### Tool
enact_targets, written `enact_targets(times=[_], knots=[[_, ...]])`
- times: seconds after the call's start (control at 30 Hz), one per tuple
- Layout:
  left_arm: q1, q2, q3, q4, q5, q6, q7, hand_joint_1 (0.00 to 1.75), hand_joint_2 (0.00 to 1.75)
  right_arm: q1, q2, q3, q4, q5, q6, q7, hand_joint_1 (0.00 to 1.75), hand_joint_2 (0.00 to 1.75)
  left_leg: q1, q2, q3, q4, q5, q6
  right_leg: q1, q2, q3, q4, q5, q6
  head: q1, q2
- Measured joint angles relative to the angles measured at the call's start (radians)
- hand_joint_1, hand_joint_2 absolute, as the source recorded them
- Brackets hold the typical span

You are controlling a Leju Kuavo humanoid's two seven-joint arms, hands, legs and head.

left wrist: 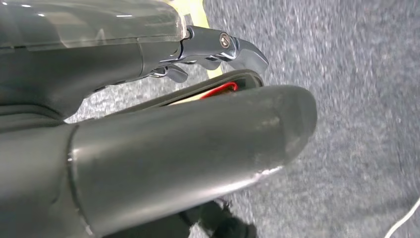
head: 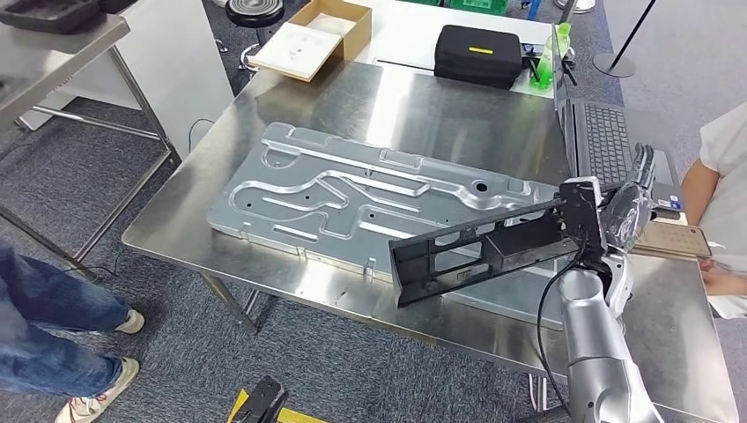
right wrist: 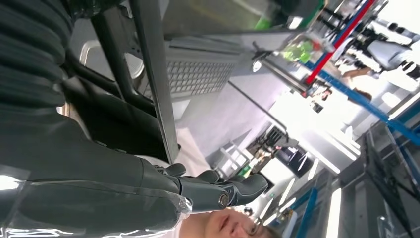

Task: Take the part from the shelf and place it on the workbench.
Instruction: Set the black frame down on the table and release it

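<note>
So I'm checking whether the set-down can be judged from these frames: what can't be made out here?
- Black part's underside: whether it touches the workbench cannot be told from the head view.
- Left hand, left wrist view: too close, and blurred carpet behind it.
- Person, head view: cut off by the edge.

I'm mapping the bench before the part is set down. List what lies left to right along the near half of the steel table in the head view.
Silver stamped metal panel → black frame part, tilted → right hand holding the part's end → person at the table's right edge.
</note>
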Motion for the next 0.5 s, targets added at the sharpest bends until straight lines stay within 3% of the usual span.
enact_targets(times=[0.07,0.13,0.2,0.23,0.3,0.33,0.37,0.5], knots=[[-0.002,-0.001,0.000,0.000,0.000,0.000,-0.001,0.00,0.00,0.000,0.000,0.001,-0.009,-0.006,0.006,0.000,0.00,1.75,0.003,0.003,0.004,-0.012,0.008,0.007,-0.005,0.000,-0.031,0.067,-0.044,0.011,0.000,0.000],[-0.002,-0.002,0.000,0.000,0.000,0.000,-0.002,0.00,0.00,0.005,-0.001,0.001,-0.012,-0.008,0.008,0.000,0.00,1.75,0.004,0.004,0.003,-0.013,0.010,0.009,-0.015,-0.001,-0.084,0.183,-0.098,0.021,0.000,0.000],[-0.001,-0.002,0.000,0.000,0.000,0.000,-0.002,0.00,0.00,0.012,-0.001,0.001,-0.013,-0.010,0.008,0.000,0.00,1.75,0.005,0.004,0.002,-0.013,0.009,0.007,-0.026,-0.002,-0.104,0.228,-0.099,0.029,0.001,0.000],[0.000,-0.002,0.000,0.000,0.000,0.000,-0.002,0.00,0.00,0.014,-0.001,0.001,-0.015,-0.015,0.013,0.001,0.00,1.75,0.006,0.004,0.003,-0.012,0.009,0.004,-0.032,-0.003,-0.088,0.195,-0.075,0.032,0.001,0.000],[-0.001,-0.002,0.000,0.000,0.001,0.000,-0.002,0.00,0.00,0.014,-0.002,0.004,-0.020,-0.038,0.040,0.003,0.00,1.75,0.009,0.004,0.003,-0.010,0.007,-0.007,-0.039,-0.006,-0.025,0.076,-0.020,0.039,0.001,0.000],[-0.002,-0.001,0.000,0.000,0.001,-0.001,-0.002,0.00,0.00,0.013,-0.002,0.008,-0.022,-0.060,0.067,0.004,0.00,1.75,0.009,0.004,0.002,-0.009,0.006,-0.014,-0.038,-0.006,0.000,0.025,-0.004,0.037,0.000,0.000],[-0.002,-0.001,0.000,0.000,0.001,-0.001,-0.002,0.00,0.00,0.013,-0.003,0.012,-0.024,-0.088,0.100,0.004,0.00,1.75,0.009,0.004,0.001,-0.009,0.006,-0.022,-0.035,-0.005,0.014,-0.004,0.000,0.033,0.000,0.000],[0.000,-0.001,0.000,0.000,0.002,-0.001,-0.005,0.00,0.00,0.009,-0.007,0.031,-0.026,-0.246,0.268,0.013,0.00,1.75,0.014,0.006,-0.003,0.000,-0.003,-0.048,-0.024,-0.001,0.016,-0.018,0.003,-0.002,-0.001,0.000]])
